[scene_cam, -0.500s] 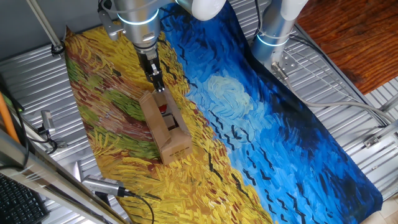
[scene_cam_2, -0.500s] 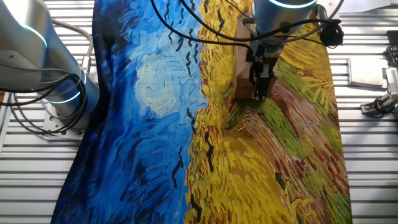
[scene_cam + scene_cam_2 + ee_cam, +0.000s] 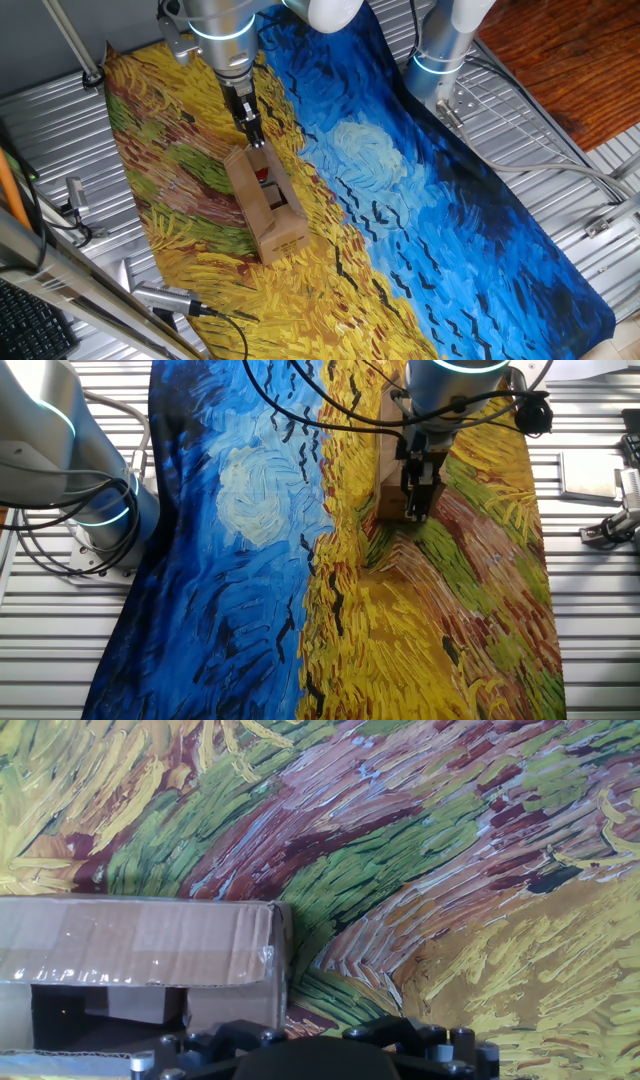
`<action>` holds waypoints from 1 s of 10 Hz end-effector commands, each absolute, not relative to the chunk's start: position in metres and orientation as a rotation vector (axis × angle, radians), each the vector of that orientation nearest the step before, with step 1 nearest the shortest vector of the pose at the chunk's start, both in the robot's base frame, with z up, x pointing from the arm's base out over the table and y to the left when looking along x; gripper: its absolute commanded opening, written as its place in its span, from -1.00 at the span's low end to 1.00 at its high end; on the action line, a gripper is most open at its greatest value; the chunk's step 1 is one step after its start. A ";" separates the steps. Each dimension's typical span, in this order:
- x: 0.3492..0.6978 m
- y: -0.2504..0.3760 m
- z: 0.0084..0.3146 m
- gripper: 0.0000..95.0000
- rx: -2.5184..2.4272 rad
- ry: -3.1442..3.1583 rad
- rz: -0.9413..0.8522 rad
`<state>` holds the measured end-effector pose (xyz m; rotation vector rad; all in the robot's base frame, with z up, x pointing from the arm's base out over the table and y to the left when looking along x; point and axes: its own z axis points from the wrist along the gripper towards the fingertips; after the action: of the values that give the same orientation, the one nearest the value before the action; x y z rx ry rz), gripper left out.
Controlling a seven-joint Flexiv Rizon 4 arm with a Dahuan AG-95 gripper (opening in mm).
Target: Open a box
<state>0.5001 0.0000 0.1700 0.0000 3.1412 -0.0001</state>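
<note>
The box [image 3: 268, 210] is a small elongated brown cardboard box lying on the painted cloth. Its long side flap [image 3: 245, 190] stands raised, and a red button [image 3: 262, 176] shows inside. My gripper [image 3: 254, 137] points down at the box's far end, its dark fingers close together with nothing seen between them. In the other fixed view the gripper [image 3: 415, 510] hides most of the box [image 3: 388, 465]. The hand view shows a taped flap [image 3: 140, 942] at lower left, a dark opening below it, and only the gripper's body at the bottom edge.
A painted cloth [image 3: 420, 210], yellow on one half and blue on the other, covers the table. A second arm's base [image 3: 440, 50] stands at the blue side. Tools [image 3: 165, 298] and brackets [image 3: 610, 525] lie on the metal table beside the cloth.
</note>
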 end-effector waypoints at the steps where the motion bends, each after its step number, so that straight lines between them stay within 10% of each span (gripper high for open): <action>1: 0.500 0.000 0.170 -1.00 -0.086 3.119 0.042; 10: 0.500 0.000 0.170 -1.00 -0.086 3.120 0.024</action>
<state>0.5008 0.0003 0.1702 -0.0856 3.1197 0.0264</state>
